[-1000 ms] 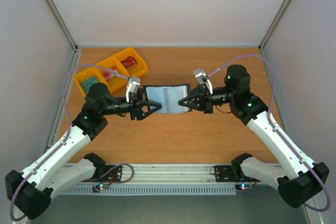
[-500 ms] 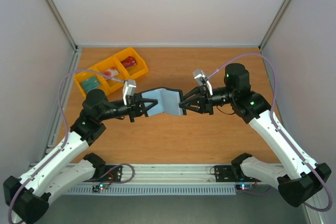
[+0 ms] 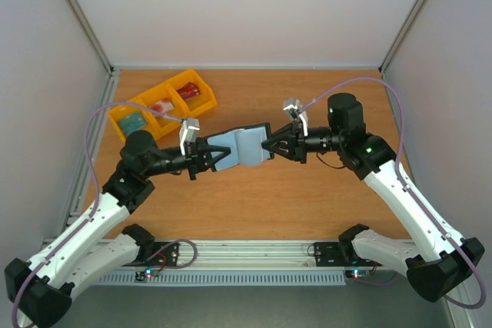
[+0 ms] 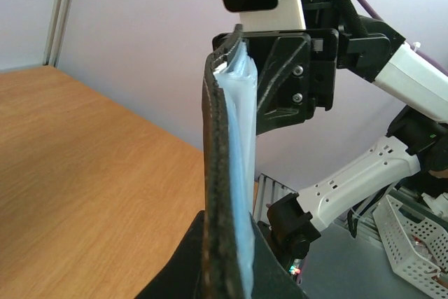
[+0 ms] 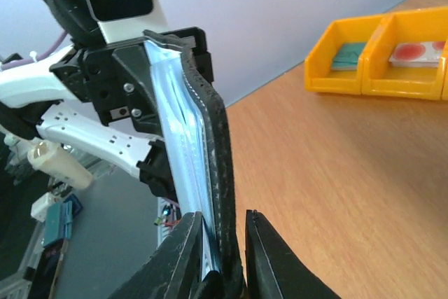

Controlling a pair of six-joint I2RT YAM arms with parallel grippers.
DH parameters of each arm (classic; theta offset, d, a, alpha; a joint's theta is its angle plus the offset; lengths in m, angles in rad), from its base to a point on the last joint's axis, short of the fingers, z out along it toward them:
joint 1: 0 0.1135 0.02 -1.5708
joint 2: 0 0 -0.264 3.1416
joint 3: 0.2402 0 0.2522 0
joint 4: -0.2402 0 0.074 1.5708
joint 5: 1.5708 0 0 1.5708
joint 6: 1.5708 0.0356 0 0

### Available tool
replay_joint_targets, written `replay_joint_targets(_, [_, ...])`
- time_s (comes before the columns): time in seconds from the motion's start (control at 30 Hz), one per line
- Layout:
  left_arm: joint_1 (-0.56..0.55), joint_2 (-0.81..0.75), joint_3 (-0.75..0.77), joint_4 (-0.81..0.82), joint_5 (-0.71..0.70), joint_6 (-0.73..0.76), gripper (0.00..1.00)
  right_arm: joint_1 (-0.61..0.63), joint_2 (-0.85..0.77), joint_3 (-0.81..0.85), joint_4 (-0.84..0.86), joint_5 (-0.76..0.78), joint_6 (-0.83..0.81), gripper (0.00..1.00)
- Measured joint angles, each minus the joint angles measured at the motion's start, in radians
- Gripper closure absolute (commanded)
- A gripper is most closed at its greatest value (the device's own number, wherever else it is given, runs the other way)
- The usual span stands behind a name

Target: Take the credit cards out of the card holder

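The card holder [image 3: 241, 146], black with a grey-blue lining, hangs open above the table between my two grippers. My left gripper [image 3: 213, 157] is shut on its left edge; in the left wrist view the holder [image 4: 222, 138] rises edge-on from the gripper [image 4: 229, 223]. My right gripper [image 3: 271, 146] stands astride the right edge. In the right wrist view, a sliver of gap separates one finger [image 5: 269, 257] from the black cover [image 5: 213, 152], so the gripper [image 5: 222, 213] is slightly open. No credit cards show in the holder's pockets. A red and pale card [image 3: 161, 105] lies in the yellow bins.
Three joined yellow bins [image 3: 175, 113] stand at the back left of the wooden table [image 3: 254, 205]. One holds a teal card [image 3: 132, 120], another a red thing [image 3: 191, 91]. White walls enclose the table on three sides.
My left gripper shut on the holder's left edge. My right gripper loosened its hold and shifted slightly towards the back; the holder now hangs flatter than half a second ago.
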Motion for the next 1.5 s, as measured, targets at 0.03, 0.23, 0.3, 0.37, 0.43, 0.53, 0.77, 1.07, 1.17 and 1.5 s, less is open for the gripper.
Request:
replay_joint_targets(0.03, [0.0, 0.0, 0.0, 0.0, 0.001, 0.002, 1.0, 0.0, 0.005, 0.0, 0.002, 0.007, 0.005, 0.77])
replay_joint_targets(0.23, [0.0, 0.0, 0.0, 0.0, 0.001, 0.003, 1.0, 0.005, 0.04, 0.0, 0.032, 0.022, 0.038, 0.75])
replay_joint_targets(0.3, [0.0, 0.0, 0.0, 0.0, 0.0, 0.003, 1.0, 0.011, 0.043, 0.0, 0.043, 0.022, 0.047, 0.72])
replay_joint_targets(0.37, [0.0, 0.0, 0.0, 0.0, 0.0, 0.003, 1.0, 0.022, 0.047, 0.0, 0.055, 0.019, 0.055, 0.7])
replay_joint_targets(0.43, [0.0, 0.002, 0.0, 0.0, -0.002, 0.003, 1.0, 0.034, 0.054, 0.0, 0.06, 0.014, 0.058, 0.7])
replay_joint_targets(0.53, [0.0, 0.002, 0.0, 0.0, -0.004, 0.003, 1.0, 0.054, 0.071, 0.0, 0.067, 0.009, 0.058, 0.77])
replay_joint_targets(0.77, [0.0, 0.003, 0.0, -0.002, -0.022, 0.002, 1.0, 0.102, 0.093, 0.023, 0.072, 0.01, 0.058, 0.78])
replay_joint_targets(1.07, [0.0, 0.007, -0.001, -0.002, -0.04, 0.002, 1.0, 0.161, 0.11, 0.053, 0.07, 0.035, 0.051, 0.74])
replay_joint_targets(1.17, [0.0, 0.007, -0.003, -0.003, -0.049, -0.001, 1.0, 0.168, 0.11, 0.06, 0.057, 0.048, 0.044, 0.79])
replay_joint_targets(1.5, [0.0, 0.007, -0.008, -0.009, -0.061, -0.019, 0.59, 0.169, 0.094, 0.085, -0.032, 0.123, -0.021, 0.99])
